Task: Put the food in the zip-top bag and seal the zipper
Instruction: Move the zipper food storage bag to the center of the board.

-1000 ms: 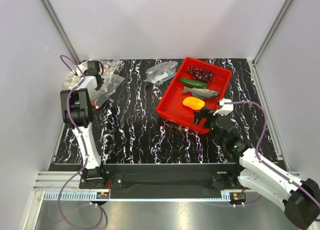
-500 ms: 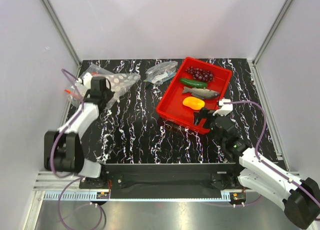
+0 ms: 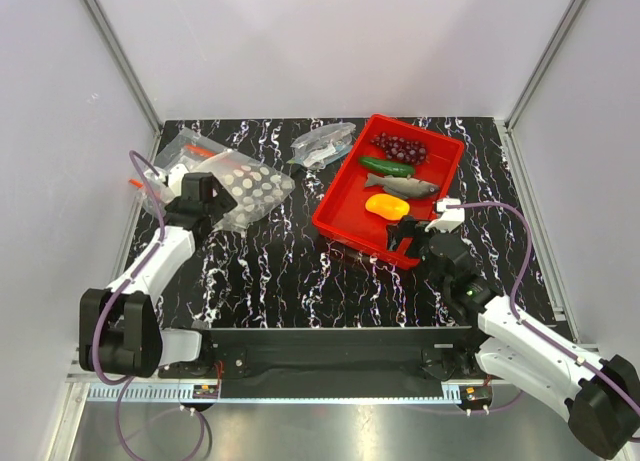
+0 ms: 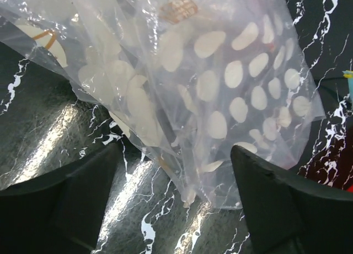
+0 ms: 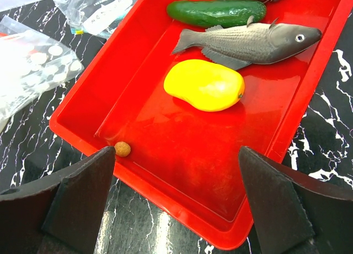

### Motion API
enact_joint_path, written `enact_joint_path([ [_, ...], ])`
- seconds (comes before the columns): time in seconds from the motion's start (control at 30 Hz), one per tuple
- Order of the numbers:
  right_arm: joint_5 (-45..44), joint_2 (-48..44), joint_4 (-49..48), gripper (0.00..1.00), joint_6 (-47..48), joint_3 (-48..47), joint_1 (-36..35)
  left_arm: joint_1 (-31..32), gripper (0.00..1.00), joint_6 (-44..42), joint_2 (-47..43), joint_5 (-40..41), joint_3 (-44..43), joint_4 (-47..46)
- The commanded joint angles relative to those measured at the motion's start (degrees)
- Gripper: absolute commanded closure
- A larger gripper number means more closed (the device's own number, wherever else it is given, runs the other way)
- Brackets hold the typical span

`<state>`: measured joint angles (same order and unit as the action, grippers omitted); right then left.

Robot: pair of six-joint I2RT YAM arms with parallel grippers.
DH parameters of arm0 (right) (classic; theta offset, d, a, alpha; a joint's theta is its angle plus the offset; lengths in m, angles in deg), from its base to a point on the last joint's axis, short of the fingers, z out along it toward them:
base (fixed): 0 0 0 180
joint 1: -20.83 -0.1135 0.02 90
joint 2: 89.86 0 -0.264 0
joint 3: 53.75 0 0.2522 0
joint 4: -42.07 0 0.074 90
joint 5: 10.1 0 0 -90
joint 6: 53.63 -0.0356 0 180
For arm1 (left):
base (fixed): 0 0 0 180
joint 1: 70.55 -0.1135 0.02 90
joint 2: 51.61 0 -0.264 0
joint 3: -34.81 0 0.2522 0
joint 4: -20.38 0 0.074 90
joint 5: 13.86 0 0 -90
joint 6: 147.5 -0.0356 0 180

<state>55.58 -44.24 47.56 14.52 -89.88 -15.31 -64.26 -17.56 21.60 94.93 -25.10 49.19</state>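
The dotted zip-top bag (image 3: pixel 245 186) lies crumpled on the black marbled table at the left, and bits of its red zipper (image 3: pixel 201 151) show at its far edge. My left gripper (image 3: pixel 196 197) stands open at the bag's near left side. In the left wrist view one bag (image 4: pixel 220 83) corner hangs loose between the spread fingers (image 4: pixel 77 193). The food is in the red tray (image 3: pixel 340 216): grape bunch (image 3: pixel 400 146), cucumber (image 3: pixel 387 166), fish (image 3: pixel 402 185) and orange-yellow fruit (image 3: pixel 387 206). My right gripper (image 3: pixel 415 236) is open over the tray's near rim (image 5: pixel 182 210), holding nothing.
A smaller clear bag (image 3: pixel 323 144) with greyish contents lies at the back between the dotted bag and the tray. A small brown ball (image 5: pixel 122 149) sits in the tray's near left corner. Grey walls close in the table on three sides.
My left gripper drew the dotted bag out of the far left corner toward the table's middle, then opened and let it go. The right arm has not moved.
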Motion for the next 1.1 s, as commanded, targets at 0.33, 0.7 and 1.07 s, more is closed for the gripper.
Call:
enact_joint_path([
  [0.33,1.4,0.3,-1.6,0.0,0.2,-2.3,0.2,-1.7,0.09,-4.8,8.8,0.4,-9.7,-0.5],
  [0.7,1.3,0.9,-1.5,0.0,0.3,-2.6,0.2,0.7,0.2,-6.5,7.0,-1.6,-9.1,-4.7],
  [1.07,1.6,1.2,-1.6,0.0,0.3,-2.7,0.2,-2.7,0.41,-5.1,13.0,1.5,-11.9,-1.2],
])
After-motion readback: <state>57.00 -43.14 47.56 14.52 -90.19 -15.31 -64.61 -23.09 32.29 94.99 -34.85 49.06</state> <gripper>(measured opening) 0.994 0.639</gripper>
